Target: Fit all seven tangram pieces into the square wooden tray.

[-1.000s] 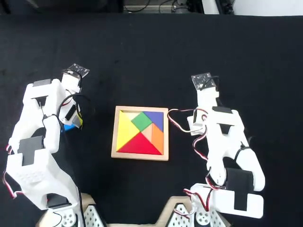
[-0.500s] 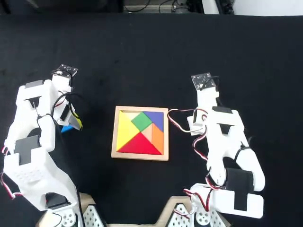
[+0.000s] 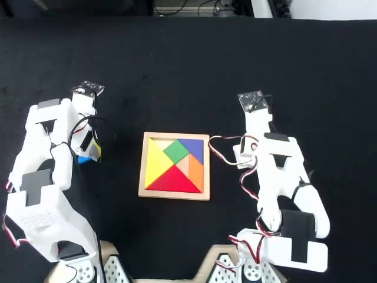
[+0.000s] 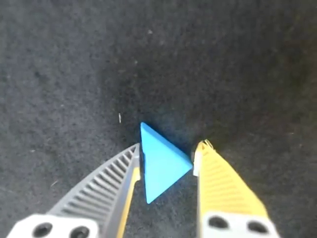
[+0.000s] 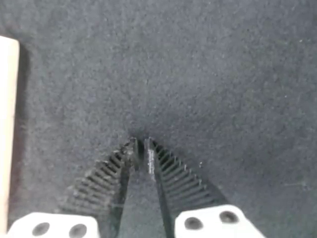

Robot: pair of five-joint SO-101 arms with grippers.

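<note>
Tray: the square wooden tray (image 3: pixel 142 168) lies flat at the middle of the worktop (image 3: pixel 188 65), between the two arms.

Already seated: six pieces sit inside it. These are a large yellow triangle (image 3: pixel 154 165) on the left, a large red triangle (image 3: pixel 175 180) along the near side, a green square (image 3: pixel 176 151) at the far middle, a blue-violet piece (image 3: pixel 194 147) in the far right corner, an orange parallelogram (image 3: pixel 197 168) on the right and a pale peach triangle (image 3: pixel 184 164) at the centre.

Fit so far: they appear to lie flush, though where the free slot is cannot be made out from above.

Outstanding piece: the small blue triangle (image 4: pixel 161 161) is on the dark cloth well to the left of the tray, beside the left arm.

Left hand (image 4: pixel 168 148): it is clenched around the blue triangle, with the grey finger against one edge and the yellow finger against the opposite corner. Whether the piece has left the cloth cannot be told.

Right hand (image 5: pixel 140 146): it is closed on nothing, its ribbed fingers nearly meeting over bare cloth just right of the tray.

Progress: by my judgement the task is near its end, with six of seven pieces placed.

Left to do: carry the blue triangle rightward to the tray, turn it to match the last gap and press it level.
</note>
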